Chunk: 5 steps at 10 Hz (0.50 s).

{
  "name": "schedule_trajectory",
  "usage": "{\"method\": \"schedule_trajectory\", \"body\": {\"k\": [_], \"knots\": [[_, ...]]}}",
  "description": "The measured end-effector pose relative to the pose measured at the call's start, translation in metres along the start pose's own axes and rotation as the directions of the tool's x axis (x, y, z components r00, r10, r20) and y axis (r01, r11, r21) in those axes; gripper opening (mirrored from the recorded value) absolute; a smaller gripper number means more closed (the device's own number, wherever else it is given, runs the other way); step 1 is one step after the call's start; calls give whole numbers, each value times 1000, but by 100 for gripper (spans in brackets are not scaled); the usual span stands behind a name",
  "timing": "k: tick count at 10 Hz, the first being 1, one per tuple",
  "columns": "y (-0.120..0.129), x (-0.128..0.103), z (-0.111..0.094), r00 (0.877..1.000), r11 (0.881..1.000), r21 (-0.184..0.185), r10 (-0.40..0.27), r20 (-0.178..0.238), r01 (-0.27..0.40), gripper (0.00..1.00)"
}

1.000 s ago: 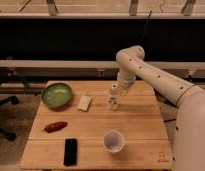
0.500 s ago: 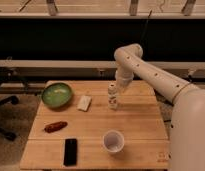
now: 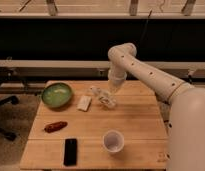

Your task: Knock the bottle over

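The bottle [image 3: 103, 96] is pale and translucent and is tipping over to the left on the wooden table [image 3: 141, 125], near the far middle. It points from the upper left to the lower right. My gripper [image 3: 115, 88] hangs from the white arm just above and to the right of the bottle's lower end, close to it. It does not touch the bottle.
A green bowl [image 3: 56, 94] stands at the far left. A white block [image 3: 84, 103] lies just left of the bottle. A reddish-brown item [image 3: 55, 126] and a black phone [image 3: 70, 151] lie front left. A wide white cup [image 3: 113, 141] stands front centre.
The bottle stood upright just left of the gripper before; now it is toppling to the left. The gripper has lifted slightly.
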Motion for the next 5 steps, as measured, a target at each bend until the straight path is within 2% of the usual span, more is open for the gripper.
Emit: {"method": "schedule_trajectory", "body": {"k": [2,3,5], "knots": [[-3,-11,1,1000,1000,7,-22,19,22,0],[-1,-14,1,999,1000,14,-26,45,26,0],[2,-11,0,999,1000,12,-16,41,15,0]]}}
